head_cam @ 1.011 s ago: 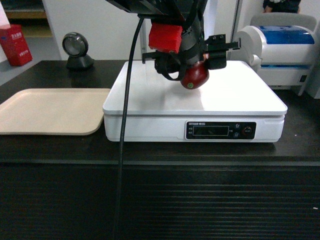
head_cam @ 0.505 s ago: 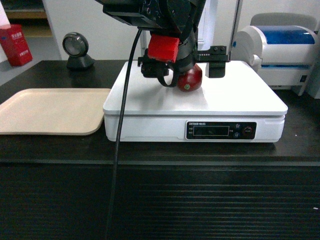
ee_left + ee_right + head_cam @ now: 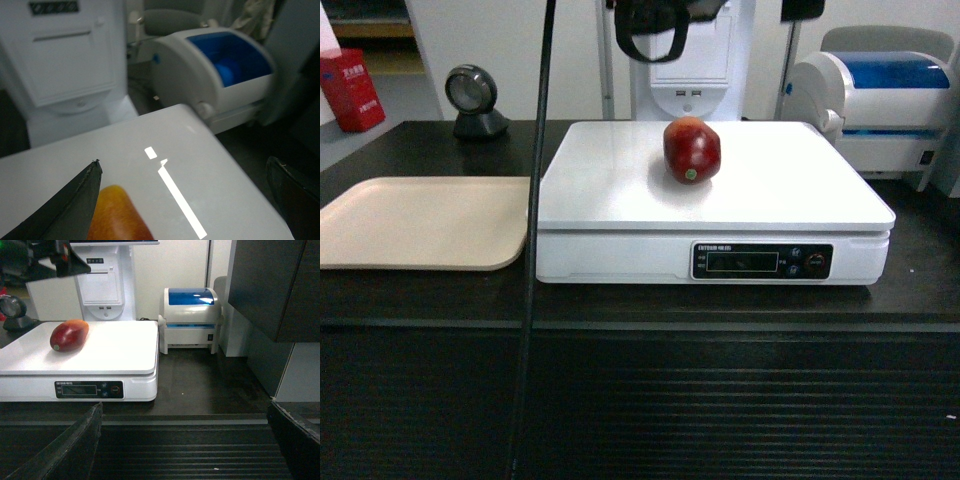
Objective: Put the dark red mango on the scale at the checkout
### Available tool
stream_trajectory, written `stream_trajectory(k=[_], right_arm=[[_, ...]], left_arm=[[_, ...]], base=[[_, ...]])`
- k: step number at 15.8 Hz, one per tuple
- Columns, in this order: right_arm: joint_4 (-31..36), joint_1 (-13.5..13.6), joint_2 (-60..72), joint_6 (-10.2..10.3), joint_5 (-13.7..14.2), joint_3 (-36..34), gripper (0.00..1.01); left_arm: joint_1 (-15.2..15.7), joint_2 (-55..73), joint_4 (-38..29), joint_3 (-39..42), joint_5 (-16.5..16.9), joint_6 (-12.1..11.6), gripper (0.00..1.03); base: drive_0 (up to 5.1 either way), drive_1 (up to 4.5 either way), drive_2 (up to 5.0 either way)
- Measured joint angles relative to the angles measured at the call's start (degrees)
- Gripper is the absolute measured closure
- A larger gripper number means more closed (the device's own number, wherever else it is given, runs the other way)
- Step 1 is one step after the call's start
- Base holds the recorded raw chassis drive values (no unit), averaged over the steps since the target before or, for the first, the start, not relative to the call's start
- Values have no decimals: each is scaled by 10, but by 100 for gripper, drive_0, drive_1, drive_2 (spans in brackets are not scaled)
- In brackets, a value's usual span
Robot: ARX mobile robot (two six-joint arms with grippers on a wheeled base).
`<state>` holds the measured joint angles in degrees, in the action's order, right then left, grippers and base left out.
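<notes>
- Nearest me is the checkout (image 3: 640,400), ribbed front, dark top.
- On it sits the scale (image 3: 715,205), its left edge just beside a beige tray (image 3: 420,222) at 9 o'clock.
- The dark red mango (image 3: 692,150) lies on the platform's far half, with bare white all round it and well in from every edge.
- My left gripper (image 3: 185,200) is above it, jaws spread apart and touching nothing.
- My right gripper (image 3: 185,440) hangs wide apart near the counter front.
- At 2 o'clock, a blue-lidded machine (image 3: 880,95).
</notes>
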<state>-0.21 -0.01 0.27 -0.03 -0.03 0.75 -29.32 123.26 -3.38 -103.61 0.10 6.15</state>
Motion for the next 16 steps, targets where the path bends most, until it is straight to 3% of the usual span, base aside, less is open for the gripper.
stream_trajectory(k=[1,3,5,6,12,16], right_arm=[[0,0,0,0,0,0,3],[0,0,0,0,0,0,3],[0,0,0,0,0,0,3],[0,0,0,0,0,0,3],[0,0,0,0,0,0,3],[0,0,0,0,0,0,3]], left_arm=[[0,-18,-12,18,23,-10,5],[10,-89,-47,106,116,-52,5],[46,-155,-71,214,188,-87,5],[71,-192,-75,265,203,-103,5],[229,-413,14,484,220,-143,5],[312,-497,43,582,195,-141,5]], base=[[0,0,0],[0,0,0],[0,0,0],[0,0,0],[0,0,0],[0,0,0]])
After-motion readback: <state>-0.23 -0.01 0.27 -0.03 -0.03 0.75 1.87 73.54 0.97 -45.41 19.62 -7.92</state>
